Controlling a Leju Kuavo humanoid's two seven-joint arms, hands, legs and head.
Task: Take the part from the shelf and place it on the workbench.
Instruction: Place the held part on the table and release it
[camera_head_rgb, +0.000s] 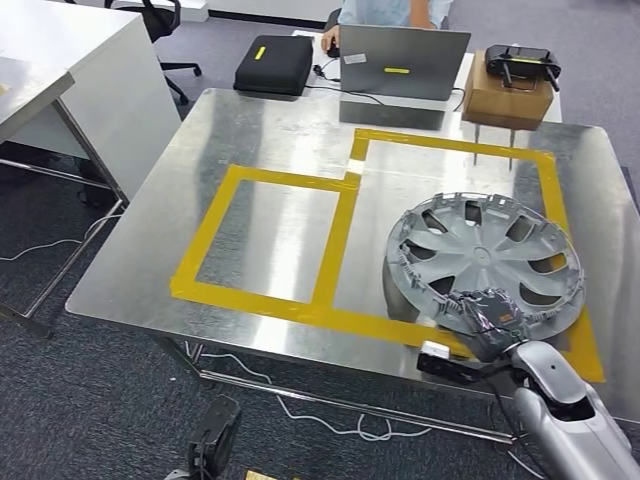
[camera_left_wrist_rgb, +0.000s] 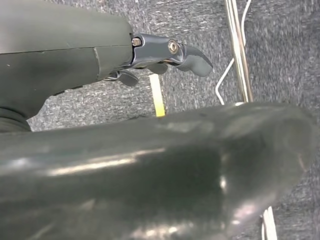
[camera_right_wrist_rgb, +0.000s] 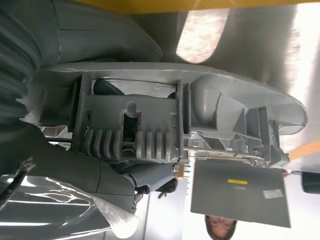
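Grey hubcap (camera_head_rgb: 487, 260) on steel workbench (camera_head_rgb: 279, 230) | right hand (camera_head_rgb: 490, 318) fingers grip its rim | left hand (camera_left_wrist_rgb: 170, 52) fingers unclear

No lettering can be read; the laptop's (camera_head_rgb: 404, 62) yellow sticker is too small.

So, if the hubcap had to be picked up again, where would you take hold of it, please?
At the near rim, coming from the robot's side. The hubcap lies with its inner side up and its near edge raised off the table, leaving room for fingers beneath. The right hand already grips it there, and the right wrist view shows the rim's ribbed clips giving purchase.
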